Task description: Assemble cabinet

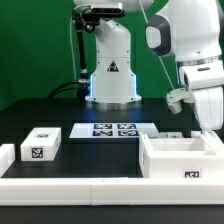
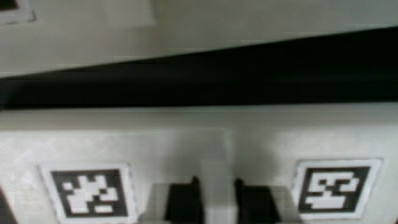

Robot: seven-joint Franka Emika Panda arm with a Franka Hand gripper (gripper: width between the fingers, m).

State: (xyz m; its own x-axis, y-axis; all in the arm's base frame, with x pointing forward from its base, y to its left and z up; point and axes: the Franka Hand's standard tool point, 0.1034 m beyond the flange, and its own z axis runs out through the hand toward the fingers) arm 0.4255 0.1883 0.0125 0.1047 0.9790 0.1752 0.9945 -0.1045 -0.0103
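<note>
The cabinet (image 1: 185,160) is an open white box body at the exterior view's right, with a small tag on its front face. My gripper (image 1: 213,126) is down low just behind its far right wall. In the wrist view a separate white panel (image 2: 214,148) fills the lower half, with two tags (image 2: 89,192) on it, one to each side of my gripper (image 2: 219,198). The dark fingers (image 2: 185,203) stand close together with only a thin pale strip between them. I see nothing held. A smaller white box module (image 1: 40,146) with a top tag lies at the exterior view's left.
The marker board (image 1: 115,130) lies flat mid-table. A low white border rail (image 1: 90,188) runs along the front, with a short white block (image 1: 5,155) at the exterior view's left edge. The robot base (image 1: 110,70) stands behind. Another tagged white piece (image 2: 15,12) shows at the wrist view's corner.
</note>
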